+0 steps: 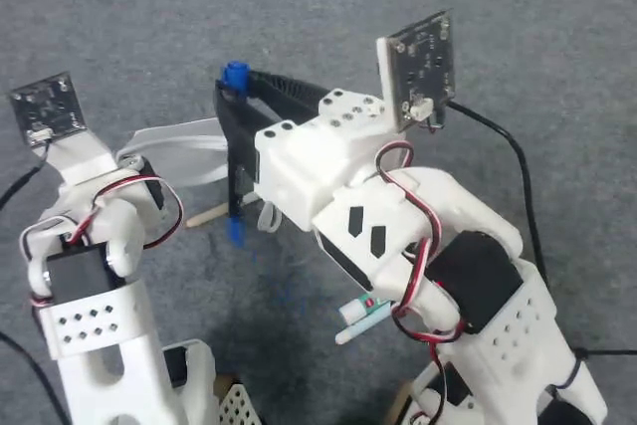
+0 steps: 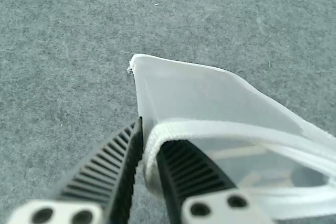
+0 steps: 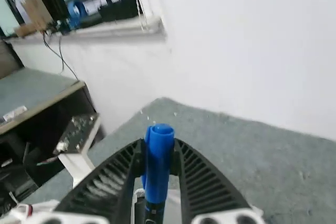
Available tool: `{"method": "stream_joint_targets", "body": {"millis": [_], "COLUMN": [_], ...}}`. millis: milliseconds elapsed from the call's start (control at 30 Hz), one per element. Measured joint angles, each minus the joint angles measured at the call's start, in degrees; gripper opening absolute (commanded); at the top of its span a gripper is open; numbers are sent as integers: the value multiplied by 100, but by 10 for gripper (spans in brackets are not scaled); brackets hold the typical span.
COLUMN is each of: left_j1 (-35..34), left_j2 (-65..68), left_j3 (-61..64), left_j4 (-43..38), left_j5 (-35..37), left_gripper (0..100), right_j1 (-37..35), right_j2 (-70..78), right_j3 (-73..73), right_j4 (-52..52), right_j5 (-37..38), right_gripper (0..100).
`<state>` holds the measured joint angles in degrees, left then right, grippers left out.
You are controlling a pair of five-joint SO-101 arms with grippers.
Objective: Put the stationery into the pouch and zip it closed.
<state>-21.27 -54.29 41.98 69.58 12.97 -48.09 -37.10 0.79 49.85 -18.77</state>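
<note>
bench free at 12 o'clock of pouch. left gripper clamped on pouch rim; left arm blocks 8 o'clock. right gripper pinching blue pen upright bars 3 o'clock; right arm fills 4 o'clock. black cable crosses bench farther out.

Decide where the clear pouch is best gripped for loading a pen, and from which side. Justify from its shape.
Grip the woven rim at the end of the pouch mouth, coming from outside that end, where the left gripper pinches it. The walls look thin; the rim band probably gives firmer purchase and leaves the mouth free for the blue marker.
</note>
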Motion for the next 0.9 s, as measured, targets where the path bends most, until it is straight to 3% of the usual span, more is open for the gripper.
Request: {"method": "stream_joint_targets", "body": {"millis": [267, 467, 900], "left_j1": [0, 0, 0], "left_j2": [0, 0, 0], "left_j3": [0, 0, 0], "left_j4": [0, 0, 0], "left_j5": [0, 0, 0], "left_gripper": [11, 11, 11], "right_j1": [0, 0, 0], "right_j2": [-1029, -1705, -1741], "right_j3": [1081, 2479, 4246], "right_j4": [-308, -1776, -4545], "right_j5": [0, 0, 519], "right_gripper": [6, 6, 6]}}
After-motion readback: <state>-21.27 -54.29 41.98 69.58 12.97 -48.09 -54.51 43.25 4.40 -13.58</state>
